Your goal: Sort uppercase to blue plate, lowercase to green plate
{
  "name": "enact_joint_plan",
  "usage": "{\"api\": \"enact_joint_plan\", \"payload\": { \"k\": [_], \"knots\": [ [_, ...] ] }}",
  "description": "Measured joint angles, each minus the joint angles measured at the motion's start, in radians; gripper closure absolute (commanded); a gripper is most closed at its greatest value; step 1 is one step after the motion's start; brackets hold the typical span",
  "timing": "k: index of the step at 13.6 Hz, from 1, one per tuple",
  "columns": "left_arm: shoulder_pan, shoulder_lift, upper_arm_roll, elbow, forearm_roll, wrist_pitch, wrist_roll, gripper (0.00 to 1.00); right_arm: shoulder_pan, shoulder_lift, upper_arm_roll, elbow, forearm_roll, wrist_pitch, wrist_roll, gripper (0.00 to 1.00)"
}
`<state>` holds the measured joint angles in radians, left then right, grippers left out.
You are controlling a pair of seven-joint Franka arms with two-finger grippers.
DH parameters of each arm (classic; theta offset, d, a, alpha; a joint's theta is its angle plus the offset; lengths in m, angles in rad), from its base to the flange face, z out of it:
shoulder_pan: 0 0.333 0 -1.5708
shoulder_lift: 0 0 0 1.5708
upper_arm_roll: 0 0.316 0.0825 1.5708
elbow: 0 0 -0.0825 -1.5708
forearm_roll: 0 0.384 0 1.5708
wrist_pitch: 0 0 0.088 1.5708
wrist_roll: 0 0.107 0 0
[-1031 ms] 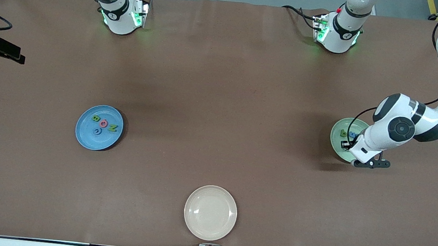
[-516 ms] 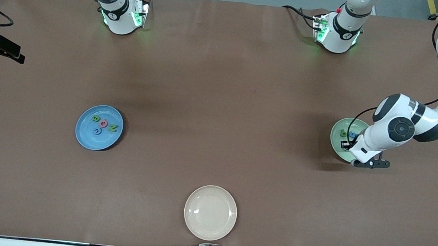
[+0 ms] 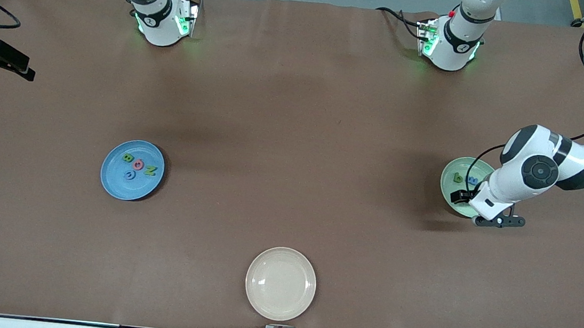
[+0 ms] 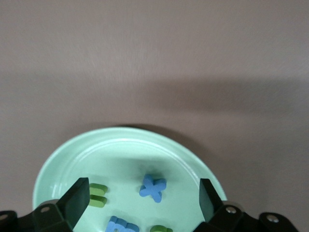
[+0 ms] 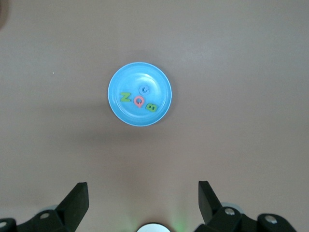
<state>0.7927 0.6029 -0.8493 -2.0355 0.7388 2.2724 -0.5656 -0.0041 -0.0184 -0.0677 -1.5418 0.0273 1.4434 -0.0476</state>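
Note:
The blue plate (image 3: 108, 178) holds four uppercase letters: green B (image 3: 128, 158), pink-red Q (image 3: 137, 164), green N (image 3: 150, 170) and blue C (image 3: 130, 175). It also shows in the right wrist view (image 5: 159, 79). The green plate (image 3: 449, 175) lies toward the left arm's end. My left gripper (image 4: 143, 195) hovers open just over the green plate (image 4: 120, 150). On the plate lie the blue x (image 4: 153, 187), green u (image 4: 97, 195), blue m (image 4: 123, 226) and green q/b (image 4: 161, 229). My right gripper (image 5: 142, 198) is open, empty and high over the table.
A cream plate (image 3: 280, 283) sits empty near the table's front edge, midway between the two arms. The left arm's hand (image 3: 504, 190) covers part of the green plate. The right arm's base (image 3: 161, 20) and the left arm's base (image 3: 451, 45) stand along the table's edge farthest from the front camera.
My left hand has risen slightly over the green plate. The blue x lies free on the plate. The right arm has barely moved.

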Motion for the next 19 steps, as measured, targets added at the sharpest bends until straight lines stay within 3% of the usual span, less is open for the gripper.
{"api": "enact_joint_plan", "payload": {
  "k": [4, 10, 14, 16, 19],
  "knots": [
    [0.0, -0.041, -0.06, 0.065, -0.035, -0.112, 0.0, 0.01, 0.0, -0.048, -0.001, -0.06, 0.0, 0.036, 0.052, 0.0],
    [0.001, -0.044, -0.069, 0.105, -0.055, -0.122, 0.0, 0.01, -0.001, -0.057, -0.016, -0.075, 0.0, 0.046, 0.016, 0.0],
    [-0.059, -0.044, -0.048, 0.198, -0.211, -0.152, 0.056, 0.01, 0.0, -0.08, -0.021, -0.097, 0.0, 0.047, 0.002, 0.0],
    [-0.183, -0.06, 0.076, 0.263, -0.354, -0.189, 0.148, 0.01, 0.0, -0.088, -0.021, -0.104, 0.0, 0.047, -0.023, 0.0],
    [-0.499, -0.128, 0.421, 0.3, -0.581, -0.202, 0.272, 0.01, 0.0, -0.093, -0.021, -0.105, -0.005, 0.047, -0.03, 0.0]
  ]
}}
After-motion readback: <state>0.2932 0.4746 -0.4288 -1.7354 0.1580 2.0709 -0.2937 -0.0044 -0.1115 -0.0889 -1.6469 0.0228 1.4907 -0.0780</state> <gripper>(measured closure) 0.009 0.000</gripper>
